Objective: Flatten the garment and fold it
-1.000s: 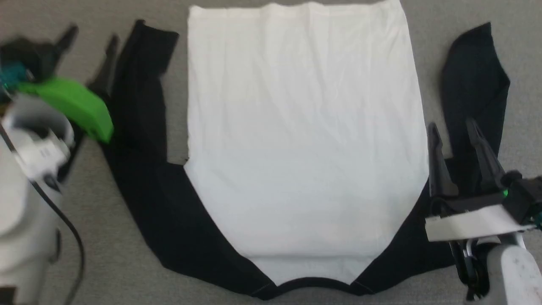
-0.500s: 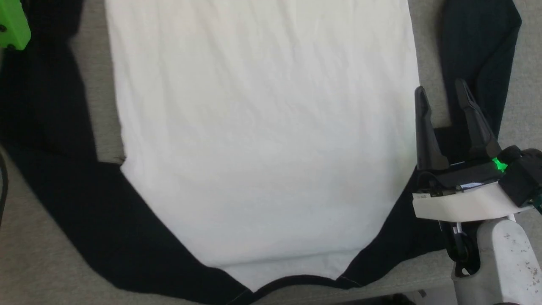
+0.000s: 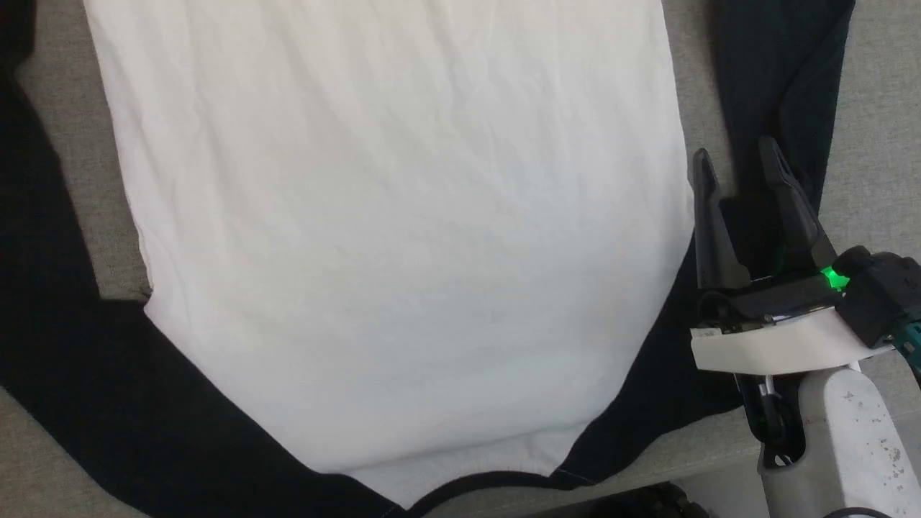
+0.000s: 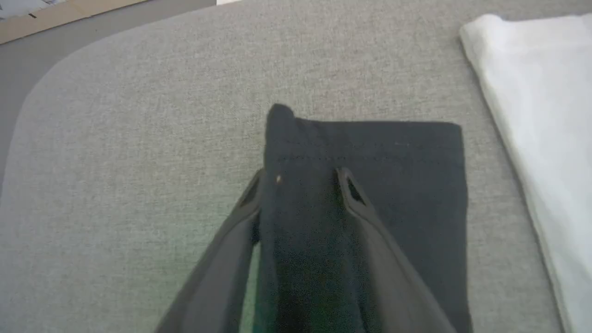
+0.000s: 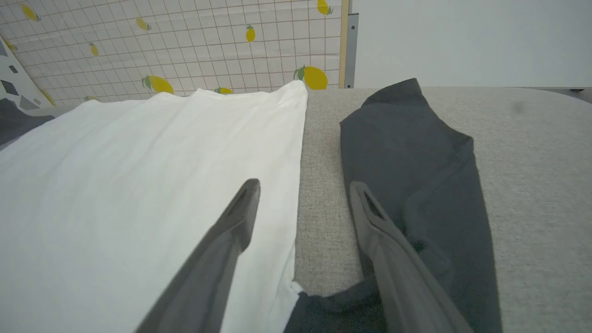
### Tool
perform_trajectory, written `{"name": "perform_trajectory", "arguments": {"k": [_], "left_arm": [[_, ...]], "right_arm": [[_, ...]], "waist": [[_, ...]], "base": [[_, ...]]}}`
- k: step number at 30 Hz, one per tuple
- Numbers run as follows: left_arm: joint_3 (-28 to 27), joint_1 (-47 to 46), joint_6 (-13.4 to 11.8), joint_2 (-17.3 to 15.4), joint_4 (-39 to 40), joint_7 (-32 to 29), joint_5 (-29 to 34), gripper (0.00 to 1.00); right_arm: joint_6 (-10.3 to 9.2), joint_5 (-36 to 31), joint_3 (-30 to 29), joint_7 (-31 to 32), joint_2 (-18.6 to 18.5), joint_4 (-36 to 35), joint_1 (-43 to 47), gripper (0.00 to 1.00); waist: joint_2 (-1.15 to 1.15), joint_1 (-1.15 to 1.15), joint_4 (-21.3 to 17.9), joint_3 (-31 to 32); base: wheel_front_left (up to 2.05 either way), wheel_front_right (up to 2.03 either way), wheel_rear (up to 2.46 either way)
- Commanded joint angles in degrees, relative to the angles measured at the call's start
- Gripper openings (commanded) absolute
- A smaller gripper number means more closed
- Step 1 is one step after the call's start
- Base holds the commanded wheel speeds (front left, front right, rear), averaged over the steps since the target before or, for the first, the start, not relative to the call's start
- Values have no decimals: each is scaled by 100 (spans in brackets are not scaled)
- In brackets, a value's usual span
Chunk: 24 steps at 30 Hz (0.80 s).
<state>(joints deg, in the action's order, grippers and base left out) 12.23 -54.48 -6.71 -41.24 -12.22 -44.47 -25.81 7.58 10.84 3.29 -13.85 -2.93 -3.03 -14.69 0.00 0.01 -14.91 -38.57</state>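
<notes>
1. We count one garment, lying flat on the grey cloth-covered bench. The white body takes up the middle, with only light wrinkles.
2. Its black neckband sits at the bench's near edge. In the right wrist view the hem runs up to the far edge.
3. There are two black sleeves. The left sleeve lies out toward the bench's left edge. The right sleeve lies toward the right edge, running alongside the white body with a strip of bare bench between them.
4. There are two grippers, each with two long dark fingers.
5. The right gripper hangs over the right armpit area, jaws spread wide with nothing in them. In its own view one finger is over the white edge and the other over the black sleeve.
6. The left gripper is at the cuff end of the left sleeve, not far from a rounded corner of the bench. Its jaws sit either side of a raised fold of black cloth. We honestly can't tell whether they're biting it or just around it.
7. One green light glows on the right gripper's body.
8. We can't make out any writing at this size. Behind the far edge stands a white grid-patterned panel printed with several yellow lemons.
</notes>
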Motion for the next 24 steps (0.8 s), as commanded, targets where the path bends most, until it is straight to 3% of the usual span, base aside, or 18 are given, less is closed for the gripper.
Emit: {"name": "perform_trajectory", "arguments": {"k": [1, 13, 24], "left_arm": [[-46, 128, -78, -17, 43, 95, 4, 0], [-163, 775, -88, 70, 473, 747, -167, 0], [-167, 1810, -137, 130, 1662, 841, -445, 0]], "right_arm": [[-9, 23, 10, -58, 4, 31, -117, 100], [-9, -178, -233, 67, 5, 153, 143, 100], [-9, -216, -548, 438, 5, -106, 875, 100]], "waist": [[0, -1, 40, 74], [0, -1, 615, 1330], [0, -1, 1163, 2540]], "base": [[0, 0, 0], [0, 0, 0], [0, 0, 0]]}}
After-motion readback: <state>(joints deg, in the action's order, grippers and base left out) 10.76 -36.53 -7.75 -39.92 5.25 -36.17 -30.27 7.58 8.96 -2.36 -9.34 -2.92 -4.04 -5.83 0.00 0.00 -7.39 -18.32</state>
